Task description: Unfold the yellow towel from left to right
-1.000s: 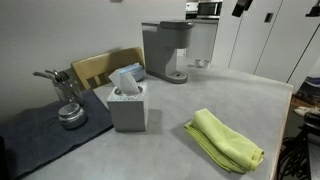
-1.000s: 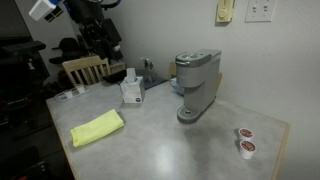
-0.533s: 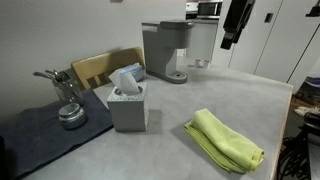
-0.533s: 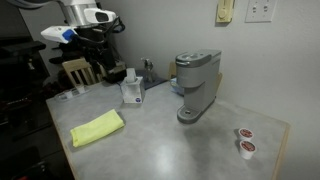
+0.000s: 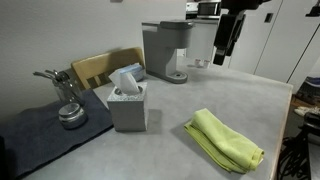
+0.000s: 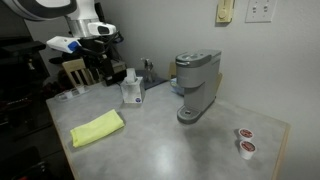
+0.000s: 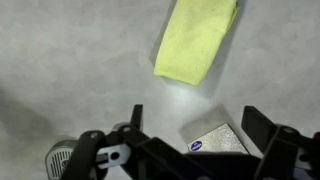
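The yellow towel (image 5: 226, 140) lies folded on the grey table, near its edge; it also shows in an exterior view (image 6: 98, 128) and at the top of the wrist view (image 7: 197, 38). My gripper (image 5: 226, 45) hangs high above the table, well away from the towel, and it appears in an exterior view (image 6: 88, 68) too. In the wrist view the two fingers (image 7: 193, 125) stand wide apart with nothing between them, above the tissue box.
A grey tissue box (image 5: 128, 103) stands mid-table, a coffee machine (image 5: 165, 50) behind it. A wooden chair (image 5: 100, 68) is at the back. A dark mat holds a metal pot (image 5: 71, 115). Two coffee pods (image 6: 243, 140) lie near a table corner.
The arm has come down and moved in over the table, toward the tissue box. The towel has not moved.
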